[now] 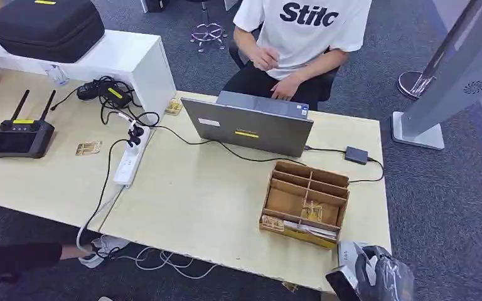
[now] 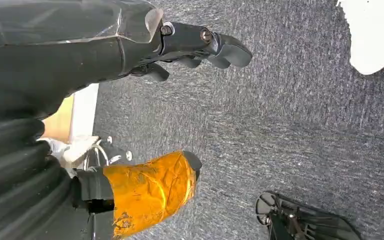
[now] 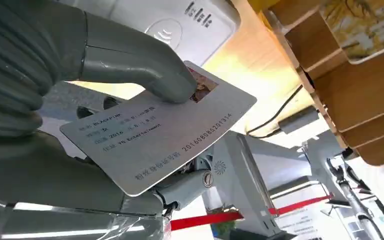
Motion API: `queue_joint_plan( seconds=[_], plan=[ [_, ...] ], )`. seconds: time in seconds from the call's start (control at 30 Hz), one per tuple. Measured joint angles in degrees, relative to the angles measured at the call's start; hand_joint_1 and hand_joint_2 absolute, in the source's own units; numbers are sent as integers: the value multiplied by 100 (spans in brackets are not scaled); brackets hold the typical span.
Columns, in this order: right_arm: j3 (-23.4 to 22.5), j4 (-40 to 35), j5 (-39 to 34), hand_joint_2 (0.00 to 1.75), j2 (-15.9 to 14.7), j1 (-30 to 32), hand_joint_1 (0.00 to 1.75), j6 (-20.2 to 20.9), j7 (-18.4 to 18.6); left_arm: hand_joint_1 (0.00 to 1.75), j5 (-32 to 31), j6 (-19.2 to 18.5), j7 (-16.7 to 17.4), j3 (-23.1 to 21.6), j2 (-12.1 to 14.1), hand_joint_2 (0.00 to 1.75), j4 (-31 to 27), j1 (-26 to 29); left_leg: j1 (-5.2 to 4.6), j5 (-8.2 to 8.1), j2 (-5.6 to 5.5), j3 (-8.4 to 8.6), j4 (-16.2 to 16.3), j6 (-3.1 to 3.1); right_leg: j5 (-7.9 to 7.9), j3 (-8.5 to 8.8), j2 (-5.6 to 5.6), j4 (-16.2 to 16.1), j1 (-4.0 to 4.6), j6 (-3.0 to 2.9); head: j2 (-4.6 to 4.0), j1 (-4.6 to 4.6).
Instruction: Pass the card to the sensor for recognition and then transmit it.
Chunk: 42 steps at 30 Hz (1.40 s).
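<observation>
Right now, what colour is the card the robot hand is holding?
Pale grey-white with dark printed text; the card shows best in the right wrist view.

**Item count**

1 laptop point(image 1: 251, 125), 1 wooden compartment organizer point(image 1: 305, 202), 1 white power strip point(image 1: 130, 162), 1 remote controller point(image 1: 21, 135) with 2 antennas, 1 black carry case point(image 1: 44, 26), 1 printed ID card point(image 3: 155, 135), 1 white card reader point(image 3: 180, 25), 2 people point(image 1: 301, 44), 2 desks point(image 1: 207, 200).
</observation>
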Motion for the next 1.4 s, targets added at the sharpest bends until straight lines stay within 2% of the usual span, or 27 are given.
queue_joint_plan(
  seconds=[0.3, 0.43, 0.5, 0.6, 0.67, 0.8, 0.97, 1.07, 1.4],
  plan=[
    [0, -77, -26, 175, 0, 4, 175, -39, -7, 0, -13, 0, 0, 9, -2, 175, 0, -1, 0, 0, 0, -1, 0, 0, 0, 0, 0, 0, 0, 0, 0, 0],
    [0, -569, -475, 175, 0, 11, 175, -133, -109, 0, -116, -4, 0, 55, -7, 175, 0, 0, -1, 0, 0, -1, 0, 0, 0, 0, 0, 0, 0, 0, 0, 0],
    [18, -960, -794, 175, 2, 0, 175, 20, -175, 0, -188, -15, 0, 89, -7, 175, 0, 0, -1, 0, 0, -1, 0, 0, 0, 1, 0, 0, 0, 0, 0, 0],
    [164, -1452, -1132, 175, 24, -150, 175, 558, -225, 0, -321, -66, 0, 116, 2, 175, -2, -3, 0, 1, 6, 0, 0, 0, 1, 1, 4, 2, 0, -1, 0, -2],
    [326, -1484, -1156, 175, 31, -390, 175, 960, -133, 0, -429, -116, -2, 116, 11, 175, -2, -22, 1, 4, 9, -1, -1, -3, 2, 1, 6, 3, 1, -2, 0, 0],
    [752, -1057, -1077, 175, 114, -1118, 175, 1366, 269, 0, -647, -203, -2, 114, 66, 175, 0, -89, 5, 17, 8, 0, -1, -13, 10, 0, 7, 6, 3, -6, 0, 0],
    [1237, -379, -663, 175, 227, -2061, 175, 1434, 917, 0, -824, -249, 0, 114, 144, 175, 0, -142, 7, 30, 7, 0, -1, -18, 18, -1, 6, 9, 4, -12, 0, 2],
    [1451, -73, -483, 175, 302, -2482, 175, 1486, 1165, 0, -883, -262, 0, 114, 175, 175, 0, -168, 7, 30, 5, 0, -1, -18, 18, -2, 4, 9, 4, -12, 0, 0],
    [1674, 341, -417, 175, 402, -2944, 175, 1528, 1270, 0, -901, -280, 0, 113, 227, 175, 0, -186, 6, 28, 3, -6, 0, -18, 17, -7, 4, 8, 4, -12, 0, 0]
  ],
)
